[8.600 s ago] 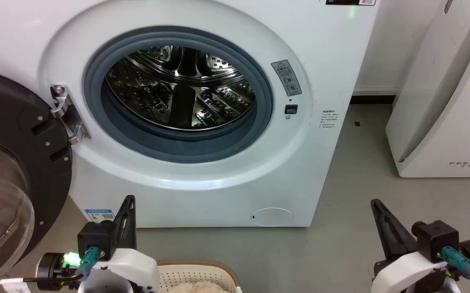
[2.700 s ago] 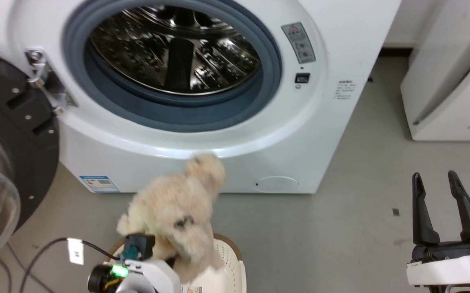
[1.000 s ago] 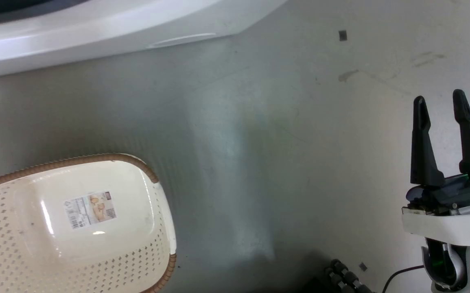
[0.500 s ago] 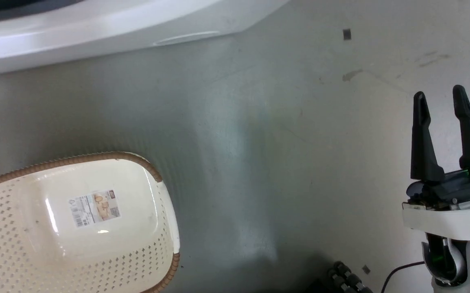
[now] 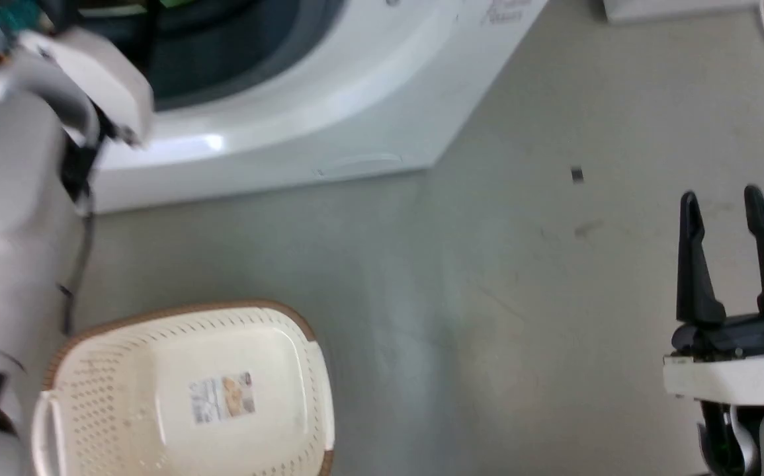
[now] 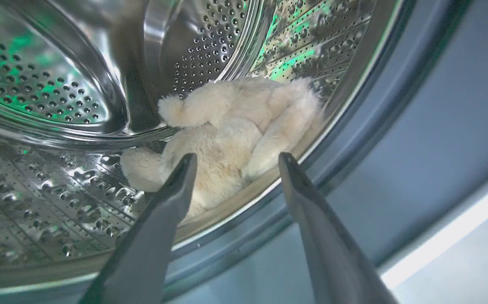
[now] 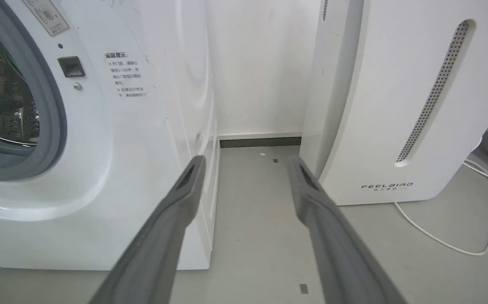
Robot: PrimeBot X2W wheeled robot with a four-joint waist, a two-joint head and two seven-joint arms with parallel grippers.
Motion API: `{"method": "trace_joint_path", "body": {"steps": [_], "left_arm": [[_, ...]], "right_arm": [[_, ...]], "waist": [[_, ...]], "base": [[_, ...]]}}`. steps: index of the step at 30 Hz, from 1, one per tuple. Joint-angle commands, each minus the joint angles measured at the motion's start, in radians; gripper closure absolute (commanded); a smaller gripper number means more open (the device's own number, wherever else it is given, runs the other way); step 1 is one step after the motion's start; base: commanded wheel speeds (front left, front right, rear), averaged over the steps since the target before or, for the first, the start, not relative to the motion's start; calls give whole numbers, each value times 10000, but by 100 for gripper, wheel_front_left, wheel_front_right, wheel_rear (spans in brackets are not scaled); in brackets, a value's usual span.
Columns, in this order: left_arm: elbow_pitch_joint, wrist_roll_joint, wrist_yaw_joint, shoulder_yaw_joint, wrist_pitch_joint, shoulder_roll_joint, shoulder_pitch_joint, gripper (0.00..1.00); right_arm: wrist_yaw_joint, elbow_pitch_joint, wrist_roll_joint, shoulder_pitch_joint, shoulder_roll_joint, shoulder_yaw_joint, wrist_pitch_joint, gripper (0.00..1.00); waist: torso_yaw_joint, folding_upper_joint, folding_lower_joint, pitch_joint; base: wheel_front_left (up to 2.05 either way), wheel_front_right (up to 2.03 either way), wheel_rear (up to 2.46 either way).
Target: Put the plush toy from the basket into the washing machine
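Plush toy (image 6: 231, 135) lay in the steel drum (image 6: 49, 190) near the grey seal (image 6: 396, 147); left gripper (image 6: 235, 162) spread, empty, before it.

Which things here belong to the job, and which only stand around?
Job: plush toy, lying in the drum; washing machine; basket; left gripper, open.
Standing around: white FEELBIRD appliance; white cable on the floor.

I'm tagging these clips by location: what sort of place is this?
Likely a laundry corner, home or test room: a front-loading washing machine with a plush toy in its drum, a perforated laundry basket on the grey floor, a white FEELBIRD appliance alongside.
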Motion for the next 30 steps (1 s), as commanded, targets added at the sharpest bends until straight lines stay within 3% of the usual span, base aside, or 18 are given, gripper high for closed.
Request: {"method": "trace_joint_path", "body": {"steps": [1,10,16,25,30], "left_arm": [[-158,-141,130,153,-95,-94,447,0],[-4069,-568,1190,2394,-121,-814,4716,0],[-6367,-232,1698,3754,-122,-1496,7724,0],[-8048,1067,1765,5144,-123,-2539,10698,0],[-8323,1979,1714,5259,-123,-2842,11398,0]], "right_arm": [[-9,47,-57,177,-2,-28,-42,0],[-9,282,-440,1034,-2,10,-42,0],[-9,417,-482,1416,-2,54,-42,0],[-9,610,-430,1808,-2,142,-42,0],[-9,736,-406,2054,-2,137,-42,0]], "waist": [[647,0,0,-1170],[1469,0,0,-2984],[1805,0,0,-3746],[2103,0,0,-4377],[2234,0,0,-4599]], "base": [[0,0,0],[0,0,0],[0,0,0],[0,0,0],[0,0,0]]}}
